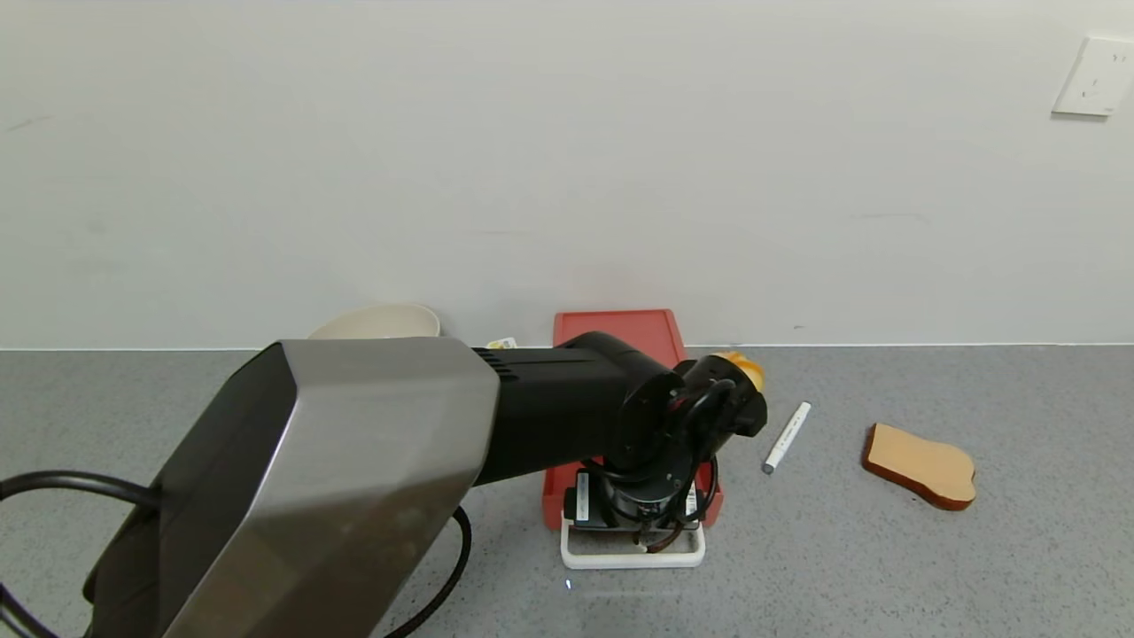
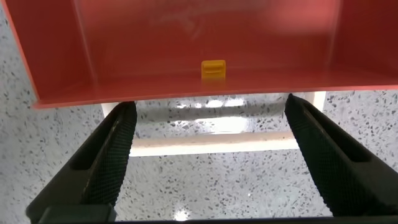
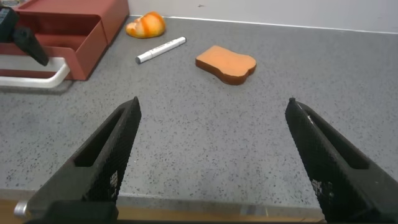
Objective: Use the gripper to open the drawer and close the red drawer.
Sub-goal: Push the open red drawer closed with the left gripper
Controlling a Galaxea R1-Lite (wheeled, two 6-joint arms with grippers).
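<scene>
Overhead, the left pincer [image 1: 634, 530] hangs released above the drawer [image 2: 186, 43]'s white handle [image 2: 211, 144]; no writing is legible.

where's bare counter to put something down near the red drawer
Free: the grey counter in front of the bread slice and marker, and the near strip below the white handle. Crowded: around the drawer, where the left gripper hangs and a bowl stands.

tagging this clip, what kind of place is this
Probably a lab or test bench: a grey speckled countertop against a plain white wall with a wall socket, holding props like a toy bread slice.
</scene>
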